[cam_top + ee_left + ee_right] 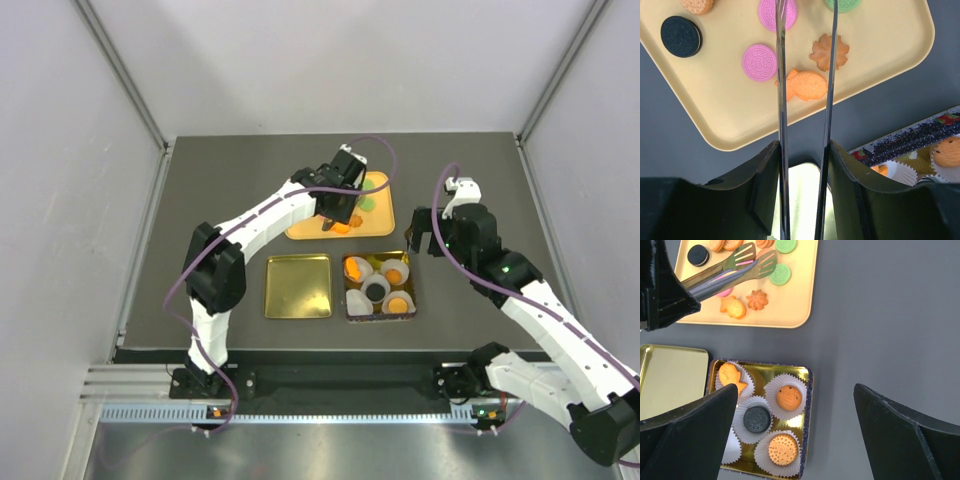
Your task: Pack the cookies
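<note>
The dark grey table (480,160) fills the middle of the top view. A flat pale yellow tray (381,226) lies near the centre of that view. Below it, side by side, are a shiny gold square lid (298,286) on the left and a gold square tin (762,371) on the right.

The left gripper (338,205) hangs over the yellow tray. It is partly closed and squeezes long silver metal tongs (725,272) between its fingers. The tongs' two blades stand a little apart. Their slotted ends are over the top part of the tray. I cannot tell if they touch anything.

The right gripper (428,232) is just right of the tray in the top view. Its jaws are spread as wide as they go, and it holds nothing.

Small flat cookies (759,62) lie loose on the tray: pink, green, black and orange ones. An orange fish-shaped cookie (807,85) shows between the two blades in the left wrist view. An orange flower-shaped cookie (829,51) lies just above it.

More cookies sit in frilly white paper cups (790,381) inside the tin. There is an orange fish one at the upper left, a round orange one at the upper right, a black one in the middle and a round orange one at the bottom.
</note>
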Robot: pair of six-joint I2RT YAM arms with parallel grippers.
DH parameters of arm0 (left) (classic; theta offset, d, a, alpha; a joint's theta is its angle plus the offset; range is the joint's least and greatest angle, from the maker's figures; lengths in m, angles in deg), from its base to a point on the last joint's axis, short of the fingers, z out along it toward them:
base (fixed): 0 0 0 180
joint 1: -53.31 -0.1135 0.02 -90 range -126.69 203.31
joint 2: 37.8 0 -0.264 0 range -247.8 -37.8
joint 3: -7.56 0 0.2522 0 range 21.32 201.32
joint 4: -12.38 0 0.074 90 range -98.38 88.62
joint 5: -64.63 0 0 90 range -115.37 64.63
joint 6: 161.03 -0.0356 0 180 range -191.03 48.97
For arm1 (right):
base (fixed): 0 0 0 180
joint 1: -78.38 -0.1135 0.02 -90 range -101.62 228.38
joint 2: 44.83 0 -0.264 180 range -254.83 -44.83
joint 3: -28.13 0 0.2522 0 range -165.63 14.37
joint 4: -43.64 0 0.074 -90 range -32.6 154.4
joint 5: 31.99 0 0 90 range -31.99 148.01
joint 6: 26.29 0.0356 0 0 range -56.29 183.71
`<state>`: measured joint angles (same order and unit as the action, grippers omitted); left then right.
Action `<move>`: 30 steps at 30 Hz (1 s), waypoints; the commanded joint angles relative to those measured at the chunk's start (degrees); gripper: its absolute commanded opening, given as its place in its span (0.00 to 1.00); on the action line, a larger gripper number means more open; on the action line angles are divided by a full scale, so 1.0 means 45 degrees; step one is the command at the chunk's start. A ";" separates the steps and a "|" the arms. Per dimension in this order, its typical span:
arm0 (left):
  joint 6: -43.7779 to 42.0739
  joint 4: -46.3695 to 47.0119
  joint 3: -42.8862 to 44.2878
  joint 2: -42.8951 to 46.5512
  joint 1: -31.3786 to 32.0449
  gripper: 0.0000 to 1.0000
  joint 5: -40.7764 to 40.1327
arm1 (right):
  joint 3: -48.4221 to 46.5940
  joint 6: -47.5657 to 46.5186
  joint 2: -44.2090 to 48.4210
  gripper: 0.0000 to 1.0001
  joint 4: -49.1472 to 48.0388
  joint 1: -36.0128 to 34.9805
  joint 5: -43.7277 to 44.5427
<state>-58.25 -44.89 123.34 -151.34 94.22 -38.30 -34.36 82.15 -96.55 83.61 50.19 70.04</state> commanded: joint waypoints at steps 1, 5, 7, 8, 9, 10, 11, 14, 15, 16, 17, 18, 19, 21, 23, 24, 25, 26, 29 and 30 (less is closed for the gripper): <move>-0.0202 0.0547 0.0630 -0.0004 -0.0047 0.47 0.0158 | -0.0011 -0.0152 0.0186 1.00 -0.0299 0.0170 -0.0057; -0.0202 0.0586 0.0689 -0.0179 -0.0067 0.47 0.0100 | 0.0009 -0.0171 0.0166 1.00 -0.0279 0.0208 -0.0057; -0.0222 0.0644 0.0689 -0.0238 -0.0105 0.47 -0.0017 | 0.0028 -0.0152 0.0147 1.00 -0.0299 0.0189 -0.0076; -0.0222 0.0645 0.0708 -0.0277 -0.0086 0.47 -0.0037 | 0.0028 -0.0152 0.0147 1.00 -0.0299 0.0189 -0.0057; -0.0222 0.0664 0.0747 -0.0316 -0.0086 0.47 -0.0057 | 0.0009 -0.0171 0.0147 1.00 -0.0299 0.0208 -0.0057; -0.0222 0.0664 0.0767 -0.0375 -0.0105 0.47 -0.0095 | 0.0009 -0.0171 0.0147 1.00 -0.0299 0.0209 -0.0076; -0.0202 0.0683 0.0767 -0.0375 -0.0125 0.47 -0.0173 | 0.0028 -0.0152 0.0147 1.00 -0.0299 0.0209 -0.0057; -0.0183 0.0781 0.0787 -0.0395 -0.0145 0.47 -0.0174 | 0.0028 -0.0152 0.0166 1.00 -0.0299 0.0209 -0.0076; -0.0183 0.0820 0.0787 -0.0395 -0.0145 0.47 -0.0155 | 0.0067 -0.0152 0.0166 1.00 -0.0299 0.0209 -0.0057; -0.0183 0.0801 0.0806 -0.0453 -0.0164 0.47 -0.0154 | 0.0067 -0.0152 0.0166 1.00 -0.0299 0.0209 -0.0076; -0.0163 0.0801 0.0845 -0.0473 -0.0184 0.47 -0.0154 | 0.0048 -0.0152 0.0186 1.00 -0.0279 0.0209 -0.0057; -0.0163 0.0840 0.0864 -0.0492 -0.0184 0.47 -0.0135 | 0.0067 -0.0132 0.0147 1.00 -0.0299 0.0228 -0.0037; -0.0144 0.0859 0.0884 -0.0570 -0.0184 0.47 -0.0116 | 0.0067 -0.0151 0.0166 1.00 -0.0299 0.0209 -0.0076; -0.0144 0.0860 0.0981 -0.0668 -0.0184 0.47 -0.0077 | 0.0048 -0.0152 0.0166 1.00 -0.0279 0.0209 -0.0076; -0.0124 0.0859 0.1098 -0.0805 -0.0223 0.47 -0.0076 | 0.0087 -0.0152 0.0186 1.00 -0.0299 0.0209 -0.0076; -0.0124 0.0879 0.1138 -0.0902 -0.0204 0.47 -0.0076 | 0.0067 -0.0171 0.0186 1.00 -0.0299 0.0228 -0.0076; -0.0124 0.0860 0.1196 -0.0922 -0.0223 0.47 -0.0057 | 0.0087 -0.0171 0.0186 1.00 -0.0299 0.0247 -0.0076; -0.0124 0.0840 0.1216 -0.0941 -0.0223 0.46 -0.0018 | 0.0106 -0.0152 0.0166 1.00 -0.0299 0.0248 -0.0057; -0.0105 0.0801 0.1217 -0.0961 -0.0223 0.45 -0.0018 | 0.0126 -0.0171 0.0186 1.00 -0.0299 0.0228 -0.0057; -0.0105 0.0820 0.1197 -0.0942 -0.0204 0.45 -0.0018 | 0.0126 -0.0171 0.0186 1.00 -0.0279 0.0228 -0.0057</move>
<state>-58.58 -43.38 126.44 -155.97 93.58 -38.23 -33.86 82.10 -96.55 83.72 50.46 69.93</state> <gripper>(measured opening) 0.459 0.996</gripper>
